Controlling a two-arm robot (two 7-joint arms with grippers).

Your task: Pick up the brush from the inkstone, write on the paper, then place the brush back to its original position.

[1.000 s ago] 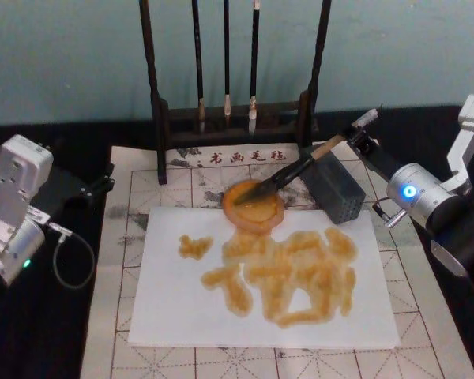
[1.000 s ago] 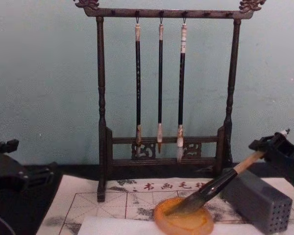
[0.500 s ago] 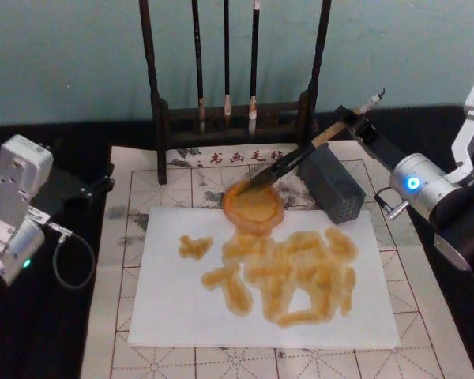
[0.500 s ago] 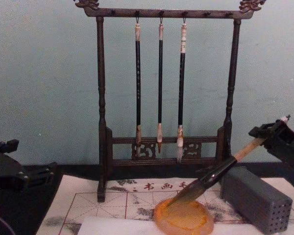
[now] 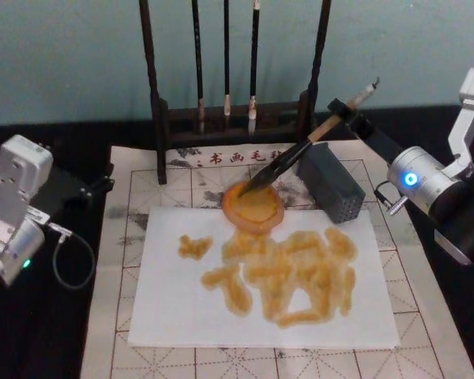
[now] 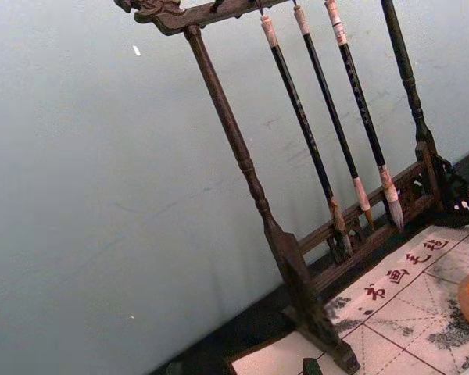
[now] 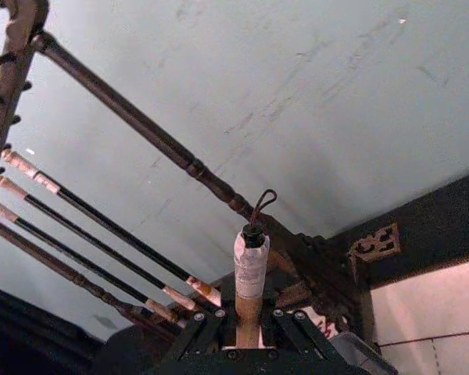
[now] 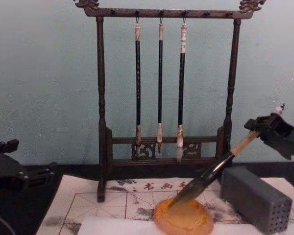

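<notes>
My right gripper (image 5: 341, 113) is shut on the brush (image 5: 296, 154) near its white end cap, at the back right of the mat. The brush slopes down to the left, and its dark bristle tip rests just inside the far rim of the orange inkstone (image 5: 254, 207). From the chest, the brush (image 8: 210, 174) rises clear of the grey block, with the right gripper (image 8: 263, 128) high at the right and the inkstone (image 8: 183, 218) at the tip. The wrist view shows the brush cap (image 7: 249, 262) between the fingers. The white paper (image 5: 174, 292) bears orange strokes. My left gripper (image 5: 95, 188) is parked at the left.
A dark wooden brush rack (image 5: 233, 118) with three thin hanging brushes stands behind the inkstone. A grey rectangular block with small holes (image 5: 332, 183) lies right of the inkstone, under the brush shaft. A gridded felt mat (image 5: 134, 197) lies under the paper on the black table.
My right gripper has risen and tipped the brush steeper. The bristle tip is still down in the dish, near its far rim. The left arm has stayed still.
</notes>
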